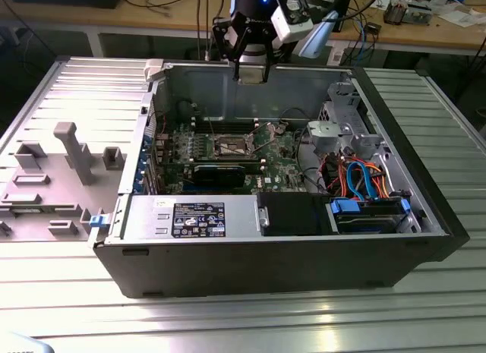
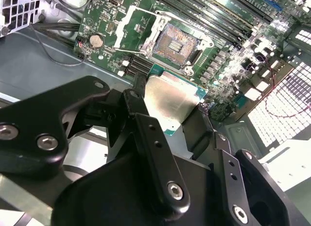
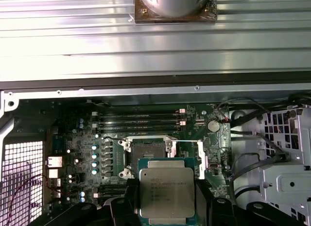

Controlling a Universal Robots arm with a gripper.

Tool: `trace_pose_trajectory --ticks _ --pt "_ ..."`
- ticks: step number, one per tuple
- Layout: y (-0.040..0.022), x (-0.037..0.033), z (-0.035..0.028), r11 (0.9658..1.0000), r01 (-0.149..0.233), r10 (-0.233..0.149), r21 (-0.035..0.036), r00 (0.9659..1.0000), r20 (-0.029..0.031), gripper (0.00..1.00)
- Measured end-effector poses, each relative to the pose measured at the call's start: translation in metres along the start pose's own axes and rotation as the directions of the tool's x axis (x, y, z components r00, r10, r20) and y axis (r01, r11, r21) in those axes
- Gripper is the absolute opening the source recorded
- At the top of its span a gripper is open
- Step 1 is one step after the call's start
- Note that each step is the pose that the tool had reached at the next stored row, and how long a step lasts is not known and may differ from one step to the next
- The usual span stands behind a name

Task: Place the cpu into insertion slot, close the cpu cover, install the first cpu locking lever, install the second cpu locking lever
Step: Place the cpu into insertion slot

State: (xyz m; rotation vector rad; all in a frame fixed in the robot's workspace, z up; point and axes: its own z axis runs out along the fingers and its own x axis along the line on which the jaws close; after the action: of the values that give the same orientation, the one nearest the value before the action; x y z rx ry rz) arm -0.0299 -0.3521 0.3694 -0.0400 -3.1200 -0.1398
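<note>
We've got the pincer (image 3: pixel 166 206) clamped on the cpu (image 3: pixel 166 189). The insertion slot (image 3: pixel 148 149) sits well below the pincer, its centre bare. We want the chip level, edges squared to that socket.

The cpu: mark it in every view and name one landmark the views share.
Exterior view: cpu in the gripper, above the case back wall.
Second wrist view: cpu mid-picture, socket just beyond.
First wrist view: cpu in front of the socket.
Shared landmark: the empty socket.
</note>
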Motion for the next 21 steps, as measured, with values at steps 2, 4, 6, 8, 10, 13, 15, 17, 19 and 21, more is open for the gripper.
trace_pose_trajectory --ticks 2,4,6,8,10,13,15,17,19,21 --pt "0.0 0.0 0.0002 1.0 0.0 0.0 -0.0001 1.0 0.0 0.55" --pt "0.0 0.0001 0.0005 1.0 0.0 0.0 0.0 1.0 0.0 0.55" --pt "-0.0002 0.0004 0.002 1.0 0.0 0.0 -0.0001 1.0 0.0 0.55" --pt "-0.0004 0.0004 0.0042 1.0 0.0 0.0 -0.0002 1.0 0.0001 0.55" --pt "-0.0004 0.0004 0.0046 1.0 0.0 0.0 -0.0001 1.0 0.0001 0.55" --pt "-0.0005 0.0004 0.0053 1.0 0.0 0.0 0.0 1.0 0.0 0.55" --pt "-0.0005 0.0004 0.0059 1.0 0.0 0.0 -0.0001 1.0 0.0001 0.55" --pt "-0.0006 0.0004 0.0065 1.0 0.0 0.0 -0.0001 1.0 0.0001 0.55" --pt "-0.0006 0.0005 0.0069 1.0 0.0 0.0 -0.0001 1.0 0.0 0.55" --pt "-0.0008 0.0005 0.0096 1.0 0.0 0.0 -0.0001 1.0 0.0 0.55"
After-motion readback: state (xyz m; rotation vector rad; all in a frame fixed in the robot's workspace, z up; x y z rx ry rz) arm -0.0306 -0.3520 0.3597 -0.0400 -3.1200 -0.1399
